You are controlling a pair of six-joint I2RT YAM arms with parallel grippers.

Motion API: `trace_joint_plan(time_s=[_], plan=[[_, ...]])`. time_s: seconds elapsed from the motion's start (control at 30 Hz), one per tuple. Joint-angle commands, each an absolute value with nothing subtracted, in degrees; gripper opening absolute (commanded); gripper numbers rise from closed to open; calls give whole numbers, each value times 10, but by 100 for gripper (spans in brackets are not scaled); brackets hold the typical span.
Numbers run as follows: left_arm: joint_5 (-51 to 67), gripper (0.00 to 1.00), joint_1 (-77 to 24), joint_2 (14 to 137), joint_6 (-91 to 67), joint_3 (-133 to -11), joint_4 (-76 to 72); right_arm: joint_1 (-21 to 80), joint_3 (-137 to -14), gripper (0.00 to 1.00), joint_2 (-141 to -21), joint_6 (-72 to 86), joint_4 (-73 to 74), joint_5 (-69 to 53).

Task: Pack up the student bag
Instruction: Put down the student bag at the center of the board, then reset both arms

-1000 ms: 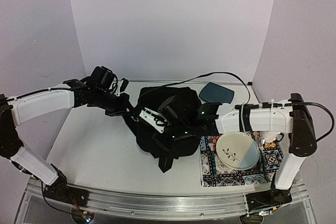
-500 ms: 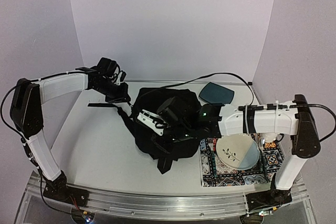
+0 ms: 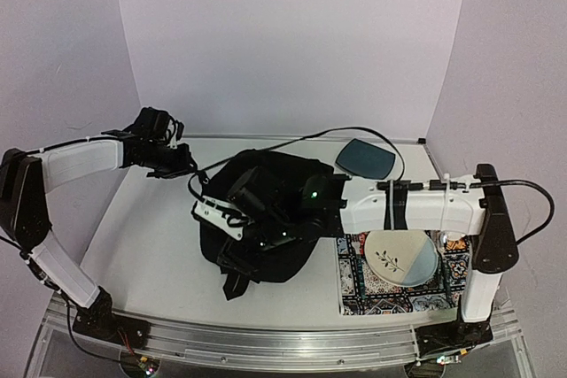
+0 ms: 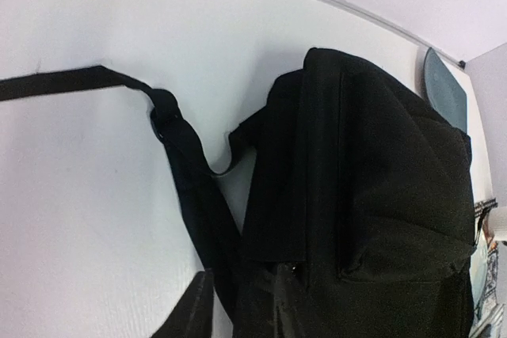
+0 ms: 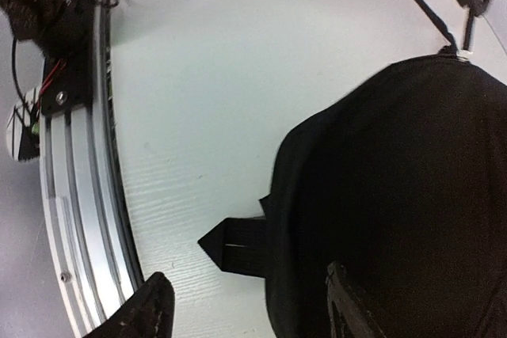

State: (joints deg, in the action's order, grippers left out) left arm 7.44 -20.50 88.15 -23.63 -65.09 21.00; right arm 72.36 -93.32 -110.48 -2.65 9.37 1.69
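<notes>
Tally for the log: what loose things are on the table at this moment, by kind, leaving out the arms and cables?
black backpack: 1
round plate with a leaf motif: 1
dark teal flat piece: 1
patterned mat: 1
small white mug: 1
Total: 5
A small white mug behind the right arm is partly hidden but counted.

The student bag point(image 4: 372, 195) lies on the desk point(image 3: 151, 254), about midway between its left and right sides. A strap point(image 4: 71, 82) runs out from the bag's left side and across the desk. A short strap end point(image 5: 234, 247) sticks out from its front edge, toward the rail point(image 5: 79, 195) along the desk's near edge. A mat point(image 3: 354, 294) lies just beside the bag on the right, with a plate point(image 3: 403, 254) resting on it. Behind the mat, near the back wall, lies a flat pad point(image 3: 365, 157).
</notes>
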Motion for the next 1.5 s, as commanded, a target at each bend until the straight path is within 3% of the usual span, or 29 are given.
trace_joint_plan(time_s=[0.0,0.13,0.2,0.3,0.53,0.7,0.87,1.47], plan=[[12,48,-193,794,-232,-636,153,624,-965,75,-1092,13,119,119],[-19,77,-170,734,-227,-624,157,536,-914,89,-1040,52,114,188],[-34,88,-154,702,-227,-617,163,489,-875,97,-999,77,111,231],[-58,99,-126,655,-224,-602,175,413,-793,98,-921,114,96,281],[-144,100,-79,538,-203,-532,184,294,-612,98,-729,137,72,408],[-199,100,-75,449,-175,-491,184,283,-530,98,-614,131,63,486],[-233,100,-75,378,-151,-459,176,283,-464,98,-520,143,53,488],[-229,100,-76,329,-159,-389,144,283,-417,98,-475,142,29,479]])
